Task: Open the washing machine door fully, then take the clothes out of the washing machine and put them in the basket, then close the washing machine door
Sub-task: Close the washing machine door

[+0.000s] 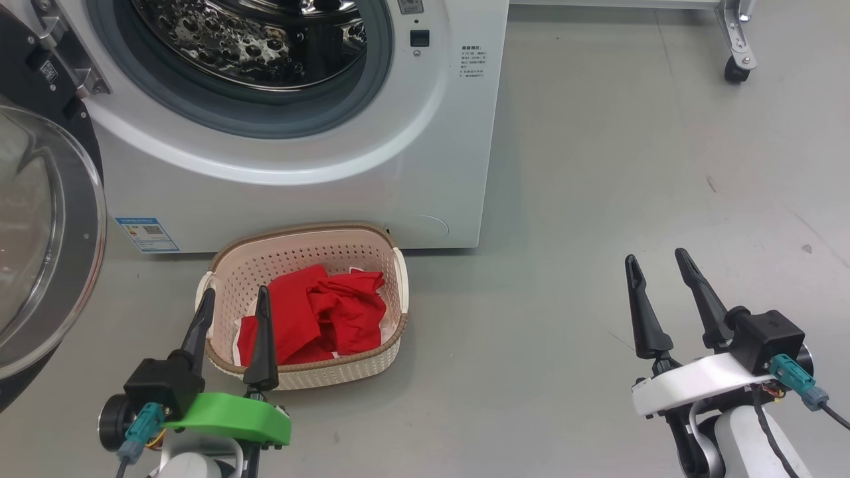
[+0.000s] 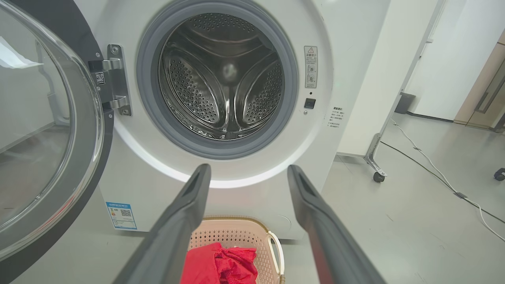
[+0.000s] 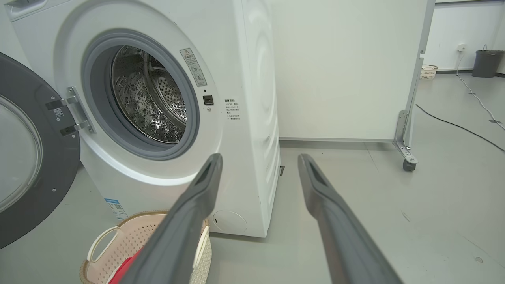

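Observation:
The white washing machine (image 1: 412,166) stands ahead with its door (image 1: 46,245) swung wide open to the left, and the steel drum (image 2: 223,79) looks empty. On the floor in front sits the cream basket (image 1: 392,265), holding red clothes (image 1: 319,318). My left gripper (image 1: 236,297) hovers open at the basket's near left rim, nothing between its fingers. Well to the right, over bare floor, my right gripper (image 1: 657,255) is open and empty too. The basket (image 3: 102,244) and the door (image 3: 23,157) also show in the right wrist view.
A white partition on castor wheels (image 3: 406,157) stands right of the machine. Cables (image 2: 434,173) run across the grey floor beyond it. A dark bin (image 3: 485,63) and a small pale basket (image 3: 428,71) stand by the far wall.

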You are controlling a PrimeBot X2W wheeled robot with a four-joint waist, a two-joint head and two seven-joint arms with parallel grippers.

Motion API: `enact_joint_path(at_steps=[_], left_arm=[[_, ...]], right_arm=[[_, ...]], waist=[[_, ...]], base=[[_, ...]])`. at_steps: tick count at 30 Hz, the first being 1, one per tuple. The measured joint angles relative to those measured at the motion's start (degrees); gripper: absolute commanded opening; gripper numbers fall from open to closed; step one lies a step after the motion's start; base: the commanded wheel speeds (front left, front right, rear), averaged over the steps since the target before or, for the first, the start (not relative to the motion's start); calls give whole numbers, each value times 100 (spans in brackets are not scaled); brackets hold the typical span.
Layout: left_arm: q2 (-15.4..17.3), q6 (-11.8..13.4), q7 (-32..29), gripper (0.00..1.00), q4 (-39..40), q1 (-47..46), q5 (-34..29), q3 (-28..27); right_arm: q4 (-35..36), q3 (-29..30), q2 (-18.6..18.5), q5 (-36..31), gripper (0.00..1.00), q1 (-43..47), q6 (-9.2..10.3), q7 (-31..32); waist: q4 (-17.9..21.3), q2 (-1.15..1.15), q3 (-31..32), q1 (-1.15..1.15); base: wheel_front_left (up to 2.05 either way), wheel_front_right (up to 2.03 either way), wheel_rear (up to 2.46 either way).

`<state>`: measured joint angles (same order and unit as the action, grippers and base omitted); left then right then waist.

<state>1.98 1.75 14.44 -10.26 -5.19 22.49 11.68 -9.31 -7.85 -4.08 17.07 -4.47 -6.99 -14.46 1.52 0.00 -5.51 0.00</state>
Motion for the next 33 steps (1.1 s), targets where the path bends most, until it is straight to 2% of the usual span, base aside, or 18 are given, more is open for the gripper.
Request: enact_joint_path(at_steps=[33], left_arm=[[0, 5, 0, 100, -26, 0, 0, 10]], right_arm=[[-10, -2, 0, 0, 100, -1, 0, 0]], waist=[[-3, 0, 27, 0]], base=[[0, 0, 0]])
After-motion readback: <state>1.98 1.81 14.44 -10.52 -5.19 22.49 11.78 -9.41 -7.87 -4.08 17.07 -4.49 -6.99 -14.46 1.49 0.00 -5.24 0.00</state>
